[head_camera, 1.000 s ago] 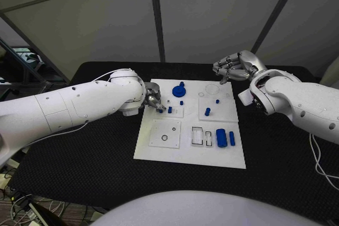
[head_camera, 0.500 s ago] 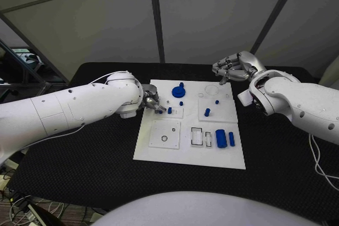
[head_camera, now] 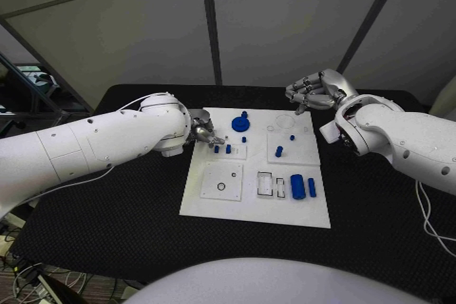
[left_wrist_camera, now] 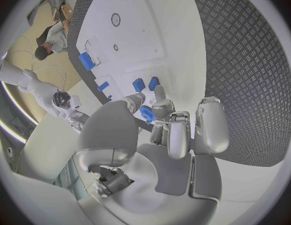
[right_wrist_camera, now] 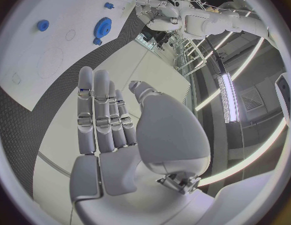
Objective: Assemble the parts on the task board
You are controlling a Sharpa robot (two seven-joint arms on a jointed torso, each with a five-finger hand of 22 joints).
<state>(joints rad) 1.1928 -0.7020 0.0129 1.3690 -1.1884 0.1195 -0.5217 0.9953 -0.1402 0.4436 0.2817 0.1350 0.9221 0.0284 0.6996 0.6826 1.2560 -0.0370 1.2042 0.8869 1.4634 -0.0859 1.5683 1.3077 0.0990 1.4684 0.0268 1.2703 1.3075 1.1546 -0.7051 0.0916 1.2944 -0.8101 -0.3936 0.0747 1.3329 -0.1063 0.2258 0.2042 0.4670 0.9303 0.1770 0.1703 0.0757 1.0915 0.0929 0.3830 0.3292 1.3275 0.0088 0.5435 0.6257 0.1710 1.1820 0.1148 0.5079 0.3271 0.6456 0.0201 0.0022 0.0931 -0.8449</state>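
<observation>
The white task board [head_camera: 252, 208] lies mid-table. Two short blue pegs [head_camera: 217, 148] [head_camera: 228, 148] stand side by side in its upper-left plate; in the left wrist view these pegs [left_wrist_camera: 138, 84] [left_wrist_camera: 153, 83] show just past the fingertips. My left hand [head_camera: 202, 132] hovers at the board's left edge, a little up-left of them, fingers loosely bent and holding nothing [left_wrist_camera: 170, 130]. A blue gear [head_camera: 241, 123] sits near the far edge and peeks between thumb and finger [left_wrist_camera: 147, 113]. My right hand [head_camera: 312, 91] hangs open beyond the far right corner [right_wrist_camera: 114, 125].
More blue parts rest on the board: a peg [head_camera: 279, 150] in the right plate, two cylinders [head_camera: 297, 185] [head_camera: 312, 186] at the lower right. Empty slots [head_camera: 265, 182] and a ring hole [head_camera: 221, 184] lie in the front row. Black table [head_camera: 105, 212] surrounds the board.
My left hand has drawn back up and to the left from the upper-left plate, uncovering a second blue peg beside the first. The right hand has stayed put.
</observation>
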